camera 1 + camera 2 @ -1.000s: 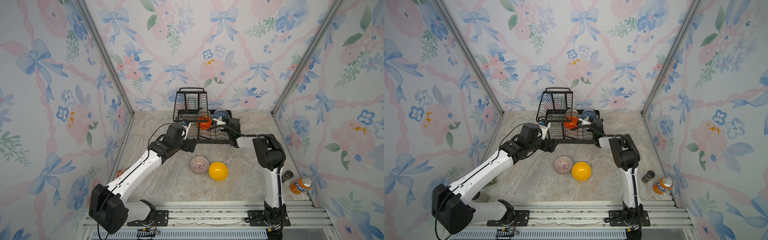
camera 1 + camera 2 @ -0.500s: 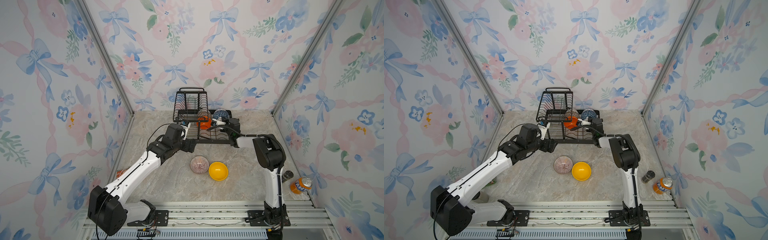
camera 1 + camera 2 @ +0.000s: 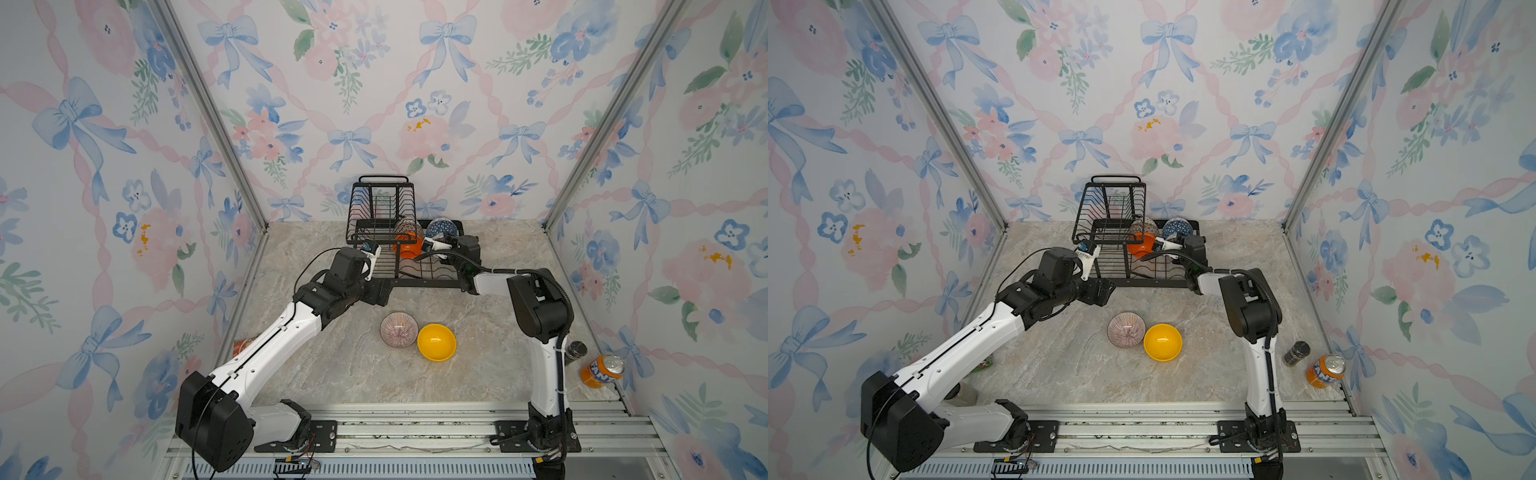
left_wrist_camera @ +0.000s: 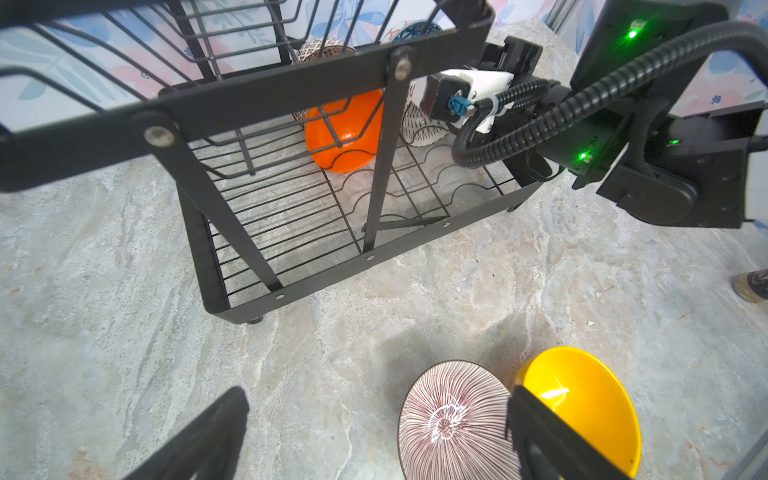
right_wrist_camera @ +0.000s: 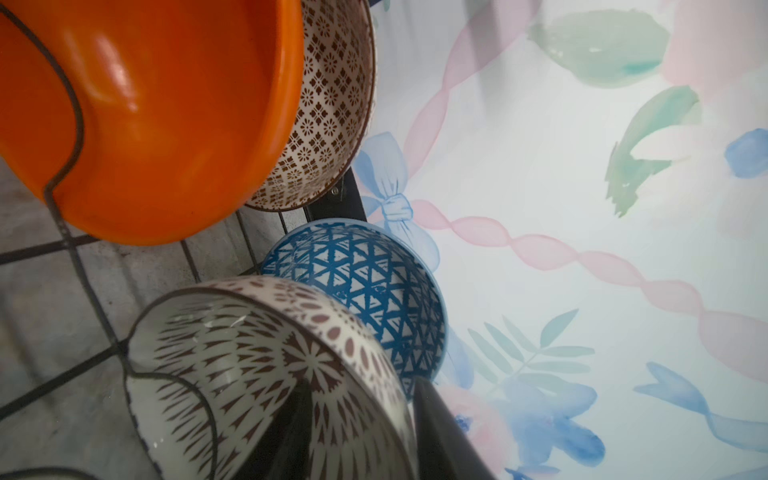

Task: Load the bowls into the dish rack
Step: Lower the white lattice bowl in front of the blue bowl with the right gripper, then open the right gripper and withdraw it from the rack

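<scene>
Already four bowls stand on edge in the lower tray of the dish rack [image 3: 428,284] at the back of the table [image 3: 332,374]: the orange bowl [image 3: 406,246] leans against the brown mosaic bowl [image 3: 407,227], and beside them the white lattice bowl [image 5: 249,365] sits just in front of the blue triangle bowl [image 3: 442,228]. We see the right gripper [image 5: 365,440] astride the lattice bowl's rim, its jaws parted, one finger inside the bowl and one outside, with slack showing at the wall. Two more bowls lie on the marble in front of the rack, the pink striped bowl [image 3: 399,329] just beside the yellow bowl [image 3: 436,342]. Near the rack's front left corner we find the left gripper [image 4: 376,395] hovering above the table, jaws spread wide and empty, close to the striped bowl. An orange soda can [image 3: 602,371] and a small dark jar [image 3: 575,351] stand by the right wall.
</scene>
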Robot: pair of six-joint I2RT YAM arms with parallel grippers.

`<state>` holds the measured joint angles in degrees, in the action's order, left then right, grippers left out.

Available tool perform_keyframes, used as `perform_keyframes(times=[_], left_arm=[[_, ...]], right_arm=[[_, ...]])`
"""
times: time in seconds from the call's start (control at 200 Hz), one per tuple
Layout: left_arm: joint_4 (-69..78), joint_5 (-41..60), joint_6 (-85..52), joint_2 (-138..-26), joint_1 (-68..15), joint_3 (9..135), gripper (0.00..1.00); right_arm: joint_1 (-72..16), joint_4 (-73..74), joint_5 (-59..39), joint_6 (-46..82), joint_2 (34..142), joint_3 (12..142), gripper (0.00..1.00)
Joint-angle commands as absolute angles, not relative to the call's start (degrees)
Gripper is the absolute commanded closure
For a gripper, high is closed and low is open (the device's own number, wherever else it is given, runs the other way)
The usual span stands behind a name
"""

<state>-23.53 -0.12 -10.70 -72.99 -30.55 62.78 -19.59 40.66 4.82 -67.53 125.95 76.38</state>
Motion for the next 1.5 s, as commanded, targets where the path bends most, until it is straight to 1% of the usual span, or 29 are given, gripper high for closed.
perform_keyframes(times=[0.0,0.02,0.035,0.105,0.135,0.2,0.305,0.545,0.575,0.64,0.8,0.975,1.105,1.29,1.415,1.495], left_arm=[[-24.0,0.0,-11.1,-72.9,-30.1,62.5,0.02],[-24.0,0.0,-11.1,-72.9,-30.1,62.6,0.02],[-24.0,0.0,-11.1,-72.9,-30.1,62.5,0.02],[-23.9,0.0,-11.1,-73.0,-30.1,62.6,0.02],[-23.9,0.0,-11.0,-73.0,-30.1,62.5,0.02],[-23.9,0.0,-11.0,-73.0,-30.1,62.4,0.02],[-24.0,0.0,-11.1,-72.9,-30.0,62.0,0.02],[-23.9,0.0,-11.2,-72.1,-29.9,60.8,0.02],[-23.9,0.1,-11.2,-72.1,-29.9,60.6,0.02],[-23.8,0.5,-11.2,-72.2,-29.9,60.2,0.02],[-23.7,2.3,-11.8,-72.8,-30.0,58.9,0.02],[-23.6,2.5,-12.6,-72.8,-30.7,56.9,0.02],[-23.5,2.3,-13.2,-72.4,-31.3,55.7,0.02],[-22.5,2.7,-14.2,-71.3,-31.6,53.3,0.02],[-21.4,4.3,-15.4,-70.9,-31.7,51.4,0.02],[-20.9,4.9,-16.5,-70.8,-31.9,50.2,0.02]], right_arm=[[-19.9,39.5,4.1,-66.4,122.9,76.8,0.54],[-19.8,39.4,4.1,-66.4,122.7,76.7,0.53],[-19.8,39.3,4.0,-66.3,122.7,76.7,0.51],[-19.7,39.3,4.0,-66.3,122.1,76.3,0.45],[-19.7,39.3,4.0,-66.2,121.9,76.1,0.4],[-19.6,39.4,4.0,-65.9,121.3,75.6,0.24],[-19.5,40.1,4.2,-65.1,120.2,74.4,0.11],[-19.5,39.0,4.8,-62.7,116.7,72.0,0.01],[-19.6,38.7,5.1,-62.1,116.1,71.6,0.0],[-19.8,38.2,6.2,-60.2,114.2,70.7,0.03],[-21.2,33.4,8.7,-52.6,107.5,68.2,0.03],[-22.6,20.1,11.2,-37.5,98.2,68.1,0.03],[-22.7,7.1,10.7,-26.7,92.9,70.1,0.03],[-22.7,-5.7,6.8,-17.7,89.2,71.9,0.03],[-22.6,-5.5,8.0,-15.7,87.5,69.9,0.03],[-21.6,-8.5,7.4,-13.5,88.0,71.7,0.03]])
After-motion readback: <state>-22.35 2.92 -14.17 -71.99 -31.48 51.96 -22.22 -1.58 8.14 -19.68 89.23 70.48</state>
